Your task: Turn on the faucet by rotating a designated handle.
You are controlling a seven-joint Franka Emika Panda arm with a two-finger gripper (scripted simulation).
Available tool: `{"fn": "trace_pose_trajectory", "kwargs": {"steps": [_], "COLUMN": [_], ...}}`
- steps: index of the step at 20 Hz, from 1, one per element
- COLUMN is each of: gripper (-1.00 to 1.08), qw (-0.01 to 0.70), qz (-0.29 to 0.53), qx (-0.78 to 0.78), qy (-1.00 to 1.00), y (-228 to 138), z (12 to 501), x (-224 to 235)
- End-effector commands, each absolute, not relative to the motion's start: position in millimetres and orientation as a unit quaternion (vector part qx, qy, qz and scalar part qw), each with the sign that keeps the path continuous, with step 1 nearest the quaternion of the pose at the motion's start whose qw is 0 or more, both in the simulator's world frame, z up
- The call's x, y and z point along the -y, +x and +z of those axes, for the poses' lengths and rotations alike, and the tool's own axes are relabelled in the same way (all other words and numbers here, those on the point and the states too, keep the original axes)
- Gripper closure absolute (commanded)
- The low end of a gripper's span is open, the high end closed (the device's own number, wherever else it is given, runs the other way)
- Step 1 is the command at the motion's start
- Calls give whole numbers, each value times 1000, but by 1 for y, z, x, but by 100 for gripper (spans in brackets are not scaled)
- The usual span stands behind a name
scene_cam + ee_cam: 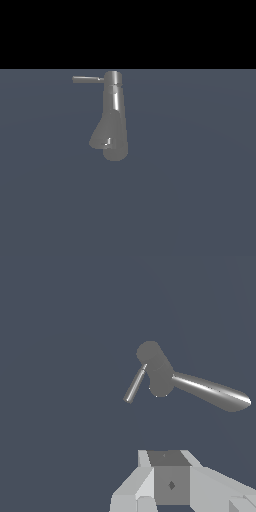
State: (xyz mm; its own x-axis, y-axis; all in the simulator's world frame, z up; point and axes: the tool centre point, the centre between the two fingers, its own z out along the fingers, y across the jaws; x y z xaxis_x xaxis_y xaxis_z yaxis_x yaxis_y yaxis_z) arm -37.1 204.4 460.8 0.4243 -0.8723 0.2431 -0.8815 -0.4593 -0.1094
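The grey metallic faucet (114, 107) stands in the middle of the exterior view, with a tall column and a flared lower body. Its thin flat handle (87, 79) sticks out from the cap toward the exterior view's left. In the wrist view the faucet (159, 373) appears from above, its handle (135, 384) a slim bar beside the long shiny spout (212, 391). Only part of my gripper (170, 478) shows at the wrist picture's edge, well apart from the faucet and touching nothing. How its jaws stand is not visible. The exterior view does not show the arm.
A flat dark blue-grey floor (200, 190) spreads around the faucet on all sides. A black band fills the upper part of the exterior view.
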Motion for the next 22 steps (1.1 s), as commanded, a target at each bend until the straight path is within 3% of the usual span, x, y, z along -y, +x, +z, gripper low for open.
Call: {"fn": "trace_pose_trajectory", "kwargs": {"steps": [1, 11, 22], "gripper": [108, 108, 108], "qw": [19, 24, 24], "qz": [121, 58, 8], "qx": [541, 623, 675], "qy": [832, 780, 738], "y": [-19, 44, 73], "z": [437, 333, 262], "x": [-203, -177, -150]}}
